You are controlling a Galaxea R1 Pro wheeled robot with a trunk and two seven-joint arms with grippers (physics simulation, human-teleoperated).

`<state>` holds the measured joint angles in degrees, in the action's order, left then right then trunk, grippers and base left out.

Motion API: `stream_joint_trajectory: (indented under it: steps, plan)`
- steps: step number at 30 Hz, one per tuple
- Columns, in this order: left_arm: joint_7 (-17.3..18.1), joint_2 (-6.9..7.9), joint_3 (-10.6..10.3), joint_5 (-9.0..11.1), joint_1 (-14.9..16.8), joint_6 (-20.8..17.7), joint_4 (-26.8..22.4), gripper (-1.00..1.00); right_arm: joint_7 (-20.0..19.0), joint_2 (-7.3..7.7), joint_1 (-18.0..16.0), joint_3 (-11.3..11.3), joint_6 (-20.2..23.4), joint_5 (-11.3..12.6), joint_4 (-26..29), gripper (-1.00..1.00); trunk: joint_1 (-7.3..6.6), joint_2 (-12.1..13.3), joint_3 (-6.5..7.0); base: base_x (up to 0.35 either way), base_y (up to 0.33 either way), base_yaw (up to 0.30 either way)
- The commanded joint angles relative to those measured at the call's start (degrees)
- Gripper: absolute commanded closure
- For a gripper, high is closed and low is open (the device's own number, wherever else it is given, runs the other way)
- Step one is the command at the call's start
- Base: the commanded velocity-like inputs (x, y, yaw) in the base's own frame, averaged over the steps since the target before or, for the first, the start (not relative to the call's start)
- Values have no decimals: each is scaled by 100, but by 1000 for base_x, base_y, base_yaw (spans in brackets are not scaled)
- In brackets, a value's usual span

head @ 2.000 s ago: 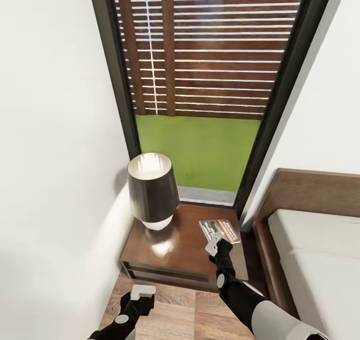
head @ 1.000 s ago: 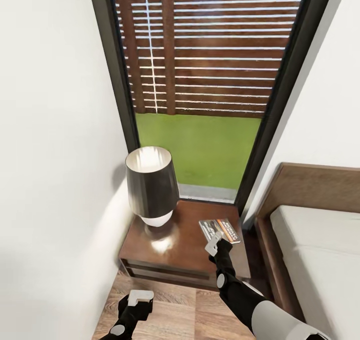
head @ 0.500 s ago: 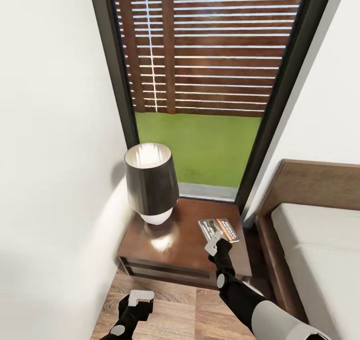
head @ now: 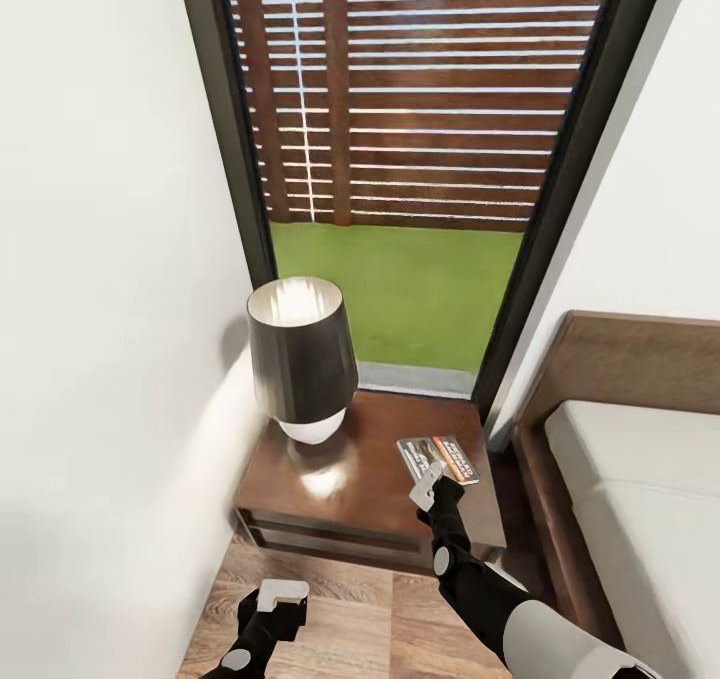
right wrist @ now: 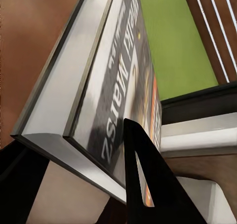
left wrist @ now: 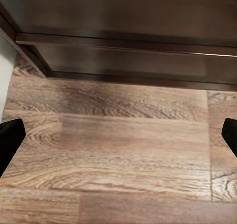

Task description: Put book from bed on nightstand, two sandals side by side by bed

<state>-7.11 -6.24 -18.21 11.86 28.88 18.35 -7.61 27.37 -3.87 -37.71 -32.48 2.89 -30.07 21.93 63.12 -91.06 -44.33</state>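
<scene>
The book (head: pixel 440 457), dark with an orange band and white lettering, is held over the right part of the nightstand (head: pixel 340 494) top, close to it. My right gripper (head: pixel 428 481) is shut on the book's near edge. In the right wrist view the book (right wrist: pixel 106 90) lies between the two dark fingers (right wrist: pixel 148 184). My left gripper (head: pixel 282 591) hangs low over the wood floor in front of the nightstand, and its fingers (left wrist: pixel 10 140) stand wide apart with nothing between them. The bed (head: pixel 640 499) with its grey mattress lies at the right. The sandals are out of view.
A lamp (head: pixel 300 359) with a dark shade stands on the nightstand's left half. A tall dark-framed window (head: pixel 410 159) with a slatted blind rises behind it. A white wall (head: pixel 100 309) closes in on the left. The nightstand's front (left wrist: pixel 123 36) faces the left wrist camera.
The head view has shifted slightly, so the lamp and nightstand sit a little higher and further left. The right gripper still holds the book at the same place. The left gripper has dropped a bit.
</scene>
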Motion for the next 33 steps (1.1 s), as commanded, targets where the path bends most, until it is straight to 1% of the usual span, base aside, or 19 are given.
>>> stream_joint_trajectory:
  steps: [1, 33]
  plan:
    - [-27, 0, -51, 45, 4, 22, 5, -100, 32, 0, -6, -22, 31, -43, -5, 100, 22, -44, -23, 0, 0, 0]
    - [-19, -9, -60, 41, 4, 19, 5, -100, 29, 0, -2, -22, 37, -43, -5, 100, 725, -1327, -597, 0, 0, 0]
